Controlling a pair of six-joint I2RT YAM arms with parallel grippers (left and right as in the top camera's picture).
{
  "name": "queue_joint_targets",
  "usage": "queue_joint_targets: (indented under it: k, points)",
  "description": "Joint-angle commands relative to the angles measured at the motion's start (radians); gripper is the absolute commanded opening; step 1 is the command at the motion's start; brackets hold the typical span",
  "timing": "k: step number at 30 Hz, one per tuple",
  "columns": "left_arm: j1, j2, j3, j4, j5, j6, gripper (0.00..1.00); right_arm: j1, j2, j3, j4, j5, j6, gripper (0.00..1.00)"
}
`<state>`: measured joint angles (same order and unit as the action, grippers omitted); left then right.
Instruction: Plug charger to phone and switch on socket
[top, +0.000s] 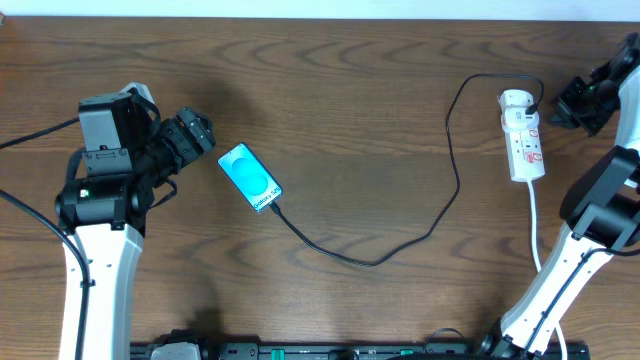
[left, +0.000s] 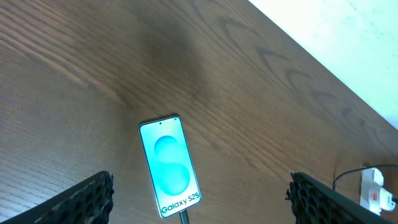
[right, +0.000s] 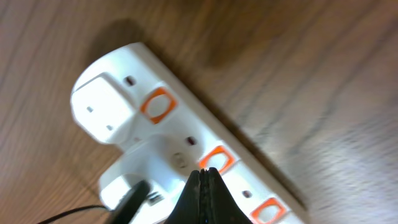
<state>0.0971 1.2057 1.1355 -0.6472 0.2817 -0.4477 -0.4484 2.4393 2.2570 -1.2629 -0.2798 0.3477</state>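
**Overhead.** A dark wood-grain table (top: 380, 60) fills the view. The phone (top: 250, 177) lies screen-up and tilted, left of centre. The charger (top: 375, 263) loops from the phone's lower end across the table to the socket (top: 523, 135), a white strip near the right edge. The left gripper (top: 200, 135) hovers just left of the phone. The right gripper (top: 562, 108) sits just beside the socket's far end.

**Left wrist.** The two black fingers (left: 81, 199) stand wide apart and hold nothing. The phone lies on the table between and beyond them, untouched, and the charger's tip meets its near end.

**Right wrist.** The fingertips (right: 200, 196) are pressed together with nothing between them. Their point is over an orange-red switch (right: 216, 160) on the socket, though whether they touch it cannot be told.
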Motion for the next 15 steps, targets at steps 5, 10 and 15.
queue_joint_targets:
  k: [5, 10, 15]
  points:
    - [0.004, 0.003, 0.001, 0.0, -0.014, 0.009, 0.91, 0.004, -0.034, 0.021, -0.017, -0.045, -0.005, 0.01]
    - [0.004, 0.003, 0.001, 0.0, -0.014, 0.009, 0.91, 0.004, -0.034, 0.021, -0.032, -0.053, -0.017, 0.01]
    - [0.004, 0.003, 0.001, 0.0, -0.014, 0.009, 0.91, 0.004, -0.034, 0.021, -0.035, -0.053, -0.036, 0.01]
